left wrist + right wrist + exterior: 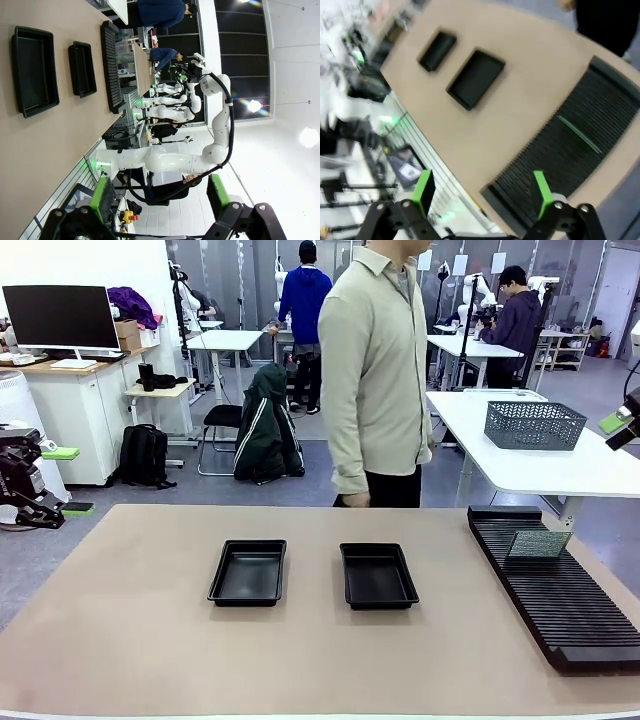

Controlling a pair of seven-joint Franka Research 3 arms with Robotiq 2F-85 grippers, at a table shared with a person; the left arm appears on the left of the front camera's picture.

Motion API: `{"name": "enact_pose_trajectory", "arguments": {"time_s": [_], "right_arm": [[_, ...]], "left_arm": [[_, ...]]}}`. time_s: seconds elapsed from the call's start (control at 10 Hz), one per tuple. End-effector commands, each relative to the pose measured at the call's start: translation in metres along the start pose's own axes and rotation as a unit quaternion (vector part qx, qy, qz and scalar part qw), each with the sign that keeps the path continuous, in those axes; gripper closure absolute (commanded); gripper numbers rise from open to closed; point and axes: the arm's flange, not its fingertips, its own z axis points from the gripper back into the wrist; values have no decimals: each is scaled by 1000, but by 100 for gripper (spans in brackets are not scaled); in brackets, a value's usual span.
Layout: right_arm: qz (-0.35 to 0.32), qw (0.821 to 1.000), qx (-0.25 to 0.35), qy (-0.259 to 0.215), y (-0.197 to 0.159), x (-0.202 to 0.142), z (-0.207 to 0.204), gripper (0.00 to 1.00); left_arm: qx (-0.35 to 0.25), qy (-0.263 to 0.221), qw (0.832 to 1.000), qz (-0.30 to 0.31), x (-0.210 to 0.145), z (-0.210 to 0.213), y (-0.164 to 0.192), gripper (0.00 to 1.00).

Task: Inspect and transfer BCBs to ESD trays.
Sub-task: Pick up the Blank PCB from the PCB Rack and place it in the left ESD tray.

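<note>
One broad tan table (pixel 130 640) takes up the near ground; one person (pixel 375 370) in a beige shirt stands at its far edge, just behind the trays; one long black ribbed rack (pixel 570 610) runs along the table's right side, from the far edge toward the near one; next in size, two ESD trays, the left tray (pixel 247 573) and the right tray (pixel 377 576), identical, shallow, black, with flared rims, side by side near the middle with a strip of table between them, their glossy floors bare; one BCB (pixel 539 543), a thin board with a pale grey-green speckled face, stands on edge in the rack's slots near its far end, leaning back a little, well apart from both trays; from the right wrist it reads as a thin green line across the ribs, though that view is blurred; behind, a grey mesh basket (pixel 534 425) sits on a white table (pixel 520 465); two grippers, the left gripper (pixel 160 195) off the table's left edge, jaws spread wide, grasping nothing; the right gripper (pixel 482 192) up off the right side above the rack end, green pads parted, likewise released.
</note>
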Motion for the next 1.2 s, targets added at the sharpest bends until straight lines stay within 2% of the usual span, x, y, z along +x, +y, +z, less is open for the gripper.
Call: {"name": "enact_pose_trajectory", "arguments": {"time_s": [0.0, 0.2, 0.4, 0.8, 1.1], "right_arm": [[123, 991, -39, 34, -1, 3, -4, 0], [235, 963, -48, 126, 12, 5, -9, 0], [332, 919, -61, 202, 18, 3, -8, 0], [451, 853, -113, 236, 29, 4, -14, 0], [479, 838, -142, 220, 35, 5, -11, 0]], "left_arm": [[0, -2, 1000, -1, 0, 1, 0, 0], [0, -2, 1000, -1, 0, 1, 0, 0], [0, -2, 1000, -1, 0, 1, 0, 0], [0, -2, 1000, -1, 0, 1, 0, 0], [0, -2, 1000, -1, 0, 1, 0, 0]]}}
